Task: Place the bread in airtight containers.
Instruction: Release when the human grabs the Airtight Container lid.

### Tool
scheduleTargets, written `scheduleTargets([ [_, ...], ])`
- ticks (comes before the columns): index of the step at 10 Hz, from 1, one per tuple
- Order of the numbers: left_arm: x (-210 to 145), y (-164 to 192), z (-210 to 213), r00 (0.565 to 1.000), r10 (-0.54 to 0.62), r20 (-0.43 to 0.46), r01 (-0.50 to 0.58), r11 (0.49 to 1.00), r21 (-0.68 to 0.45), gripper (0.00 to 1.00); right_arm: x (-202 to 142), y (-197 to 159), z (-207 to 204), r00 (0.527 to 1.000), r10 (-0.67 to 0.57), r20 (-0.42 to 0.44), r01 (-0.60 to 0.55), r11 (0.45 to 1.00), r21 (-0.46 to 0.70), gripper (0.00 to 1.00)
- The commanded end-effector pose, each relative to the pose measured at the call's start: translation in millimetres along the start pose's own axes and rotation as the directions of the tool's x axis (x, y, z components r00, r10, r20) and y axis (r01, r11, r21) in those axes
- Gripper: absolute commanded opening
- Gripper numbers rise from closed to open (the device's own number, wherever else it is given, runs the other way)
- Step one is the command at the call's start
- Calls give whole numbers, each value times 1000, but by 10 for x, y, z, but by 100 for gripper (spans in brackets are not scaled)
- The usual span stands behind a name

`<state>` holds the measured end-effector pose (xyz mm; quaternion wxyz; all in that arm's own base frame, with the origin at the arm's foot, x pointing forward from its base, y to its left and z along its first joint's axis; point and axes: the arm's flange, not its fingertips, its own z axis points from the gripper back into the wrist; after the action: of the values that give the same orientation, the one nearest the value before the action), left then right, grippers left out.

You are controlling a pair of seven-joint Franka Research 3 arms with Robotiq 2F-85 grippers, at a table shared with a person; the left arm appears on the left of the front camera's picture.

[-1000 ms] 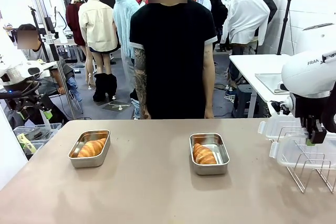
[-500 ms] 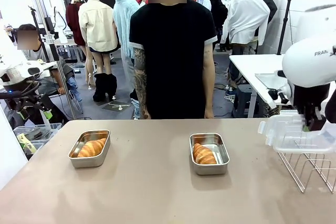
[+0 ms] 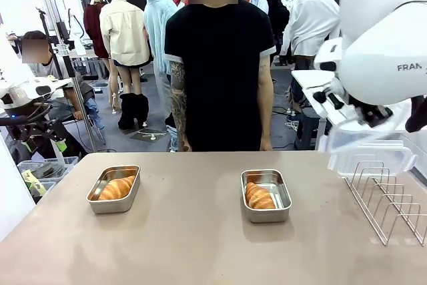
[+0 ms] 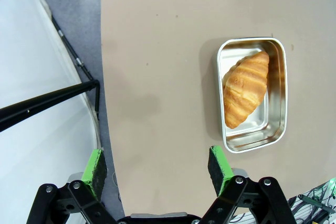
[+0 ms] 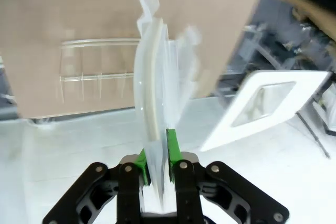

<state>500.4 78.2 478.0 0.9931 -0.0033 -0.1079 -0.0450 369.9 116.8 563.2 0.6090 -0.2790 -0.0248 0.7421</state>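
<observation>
Right fingers (image 5: 172,148) pinch the rim of the translucent lid (image 5: 151,93), which we judge light, thin and slippery, best held edge-on; left fingers (image 4: 95,165) stand wide.

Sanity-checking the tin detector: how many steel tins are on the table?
2. The left tin, toward the left side of the table, holds one croissant; the middle tin, near the centre, holds the other croissant. Both unlidded; none seems hidden.
</observation>
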Motion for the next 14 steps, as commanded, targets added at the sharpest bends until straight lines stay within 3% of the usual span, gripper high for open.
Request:
scheduleTargets([
  [1,-9,3,2,1000,16,8,-16,999,28,100,8,-431,-73,998,66,23,-60,977,-205,0],
  [3,-9,3,2,1000,16,8,-16,999,28,100,99,-1000,80,988,95,124,-57,958,-281,0],
  [5,-9,3,2,1000,16,8,-16,999,28,100,272,-1538,68,992,-1,129,37,961,-276,0],
  [7,-9,3,2,1000,16,8,-16,999,28,100,444,-1967,-53,986,1,168,38,973,-228,0],
  [10,-9,3,2,1000,16,8,-16,999,28,100,583,-2311,-220,988,-37,150,63,983,-170,0],
  [14,-9,3,2,1000,16,8,-16,999,28,100,547,-2425,-289,985,-68,161,91,986,-142,0],
])
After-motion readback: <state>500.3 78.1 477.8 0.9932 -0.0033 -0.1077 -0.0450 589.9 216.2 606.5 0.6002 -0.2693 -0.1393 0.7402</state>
